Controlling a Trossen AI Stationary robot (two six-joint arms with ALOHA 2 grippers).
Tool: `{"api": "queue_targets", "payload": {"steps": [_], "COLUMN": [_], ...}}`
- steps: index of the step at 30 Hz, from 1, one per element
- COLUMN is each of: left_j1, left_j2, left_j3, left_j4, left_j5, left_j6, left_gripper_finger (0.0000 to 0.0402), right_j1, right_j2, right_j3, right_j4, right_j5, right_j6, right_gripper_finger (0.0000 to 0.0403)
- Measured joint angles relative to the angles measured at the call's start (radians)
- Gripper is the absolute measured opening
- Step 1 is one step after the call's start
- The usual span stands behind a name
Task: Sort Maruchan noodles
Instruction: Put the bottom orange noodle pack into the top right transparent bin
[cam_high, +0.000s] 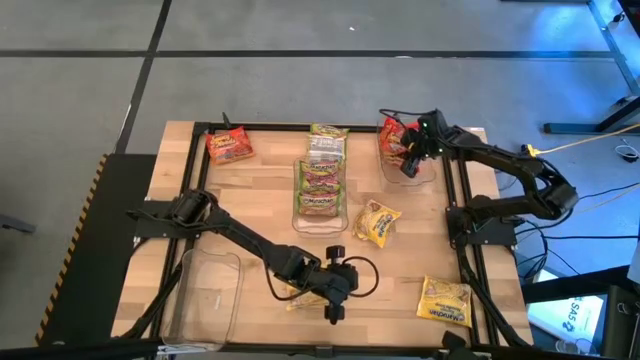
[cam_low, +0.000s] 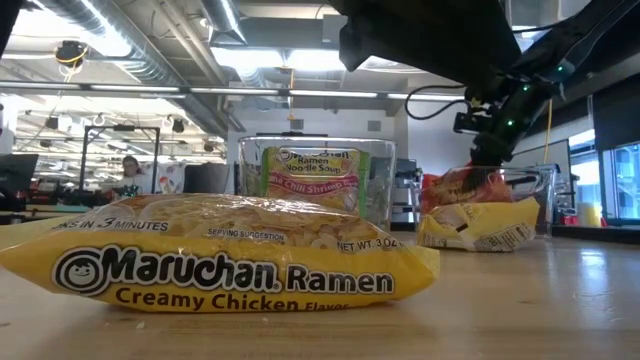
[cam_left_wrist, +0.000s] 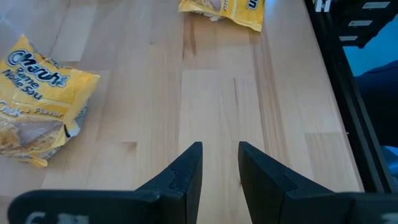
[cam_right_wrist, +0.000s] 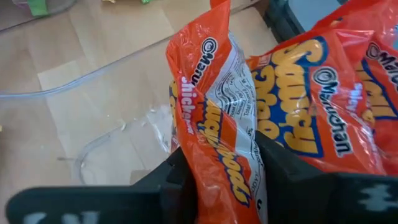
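My right gripper (cam_high: 408, 160) is over the clear bin (cam_high: 432, 172) at the table's far right, shut on a red Maruchan packet (cam_right_wrist: 214, 106). Another red packet (cam_right_wrist: 323, 118) lies in that bin. My left gripper (cam_left_wrist: 221, 149) hovers near the table's front edge, open, with only bare wood between its fingers. A yellow packet (cam_high: 300, 296) lies flat under the left arm, and two more yellow packets (cam_high: 377, 222) (cam_high: 445, 300) lie on the right half. Green packets (cam_high: 320, 175) fill the middle bin. A red packet (cam_high: 228, 145) lies at the far left. My right gripper pinches the red packet across its flat faces (cam_right_wrist: 231, 171) between its two fingers. The fingers slant down from above, over the far right bin. The packet stands on edge in the hold, crumpled, its free end (cam_right_wrist: 199, 43) sticking out past the fingertips. Whether that end touches the bin cannot be told.
A clear bin (cam_high: 205, 295) stands at the near left corner beside the left arm. Black frame rails (cam_high: 455, 230) run along the table's right side. Bare wood lies between the middle bin and the left arm.
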Motion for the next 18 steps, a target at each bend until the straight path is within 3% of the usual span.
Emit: {"api": "queue_targets", "payload": {"steps": [18], "left_j1": [-0.003], "left_j2": [0.000], "left_j3": [0.000], "left_j4": [-0.002], "left_j5": [0.029], "left_j6": [0.006], "left_gripper_finger": [0.0096], "right_j1": [0.001], "right_j2": [0.018], "right_j3": [0.000], "right_j4": [0.029], "right_j5": [0.169], "right_j6": [-0.023], "right_gripper_finger": [0.0207]}}
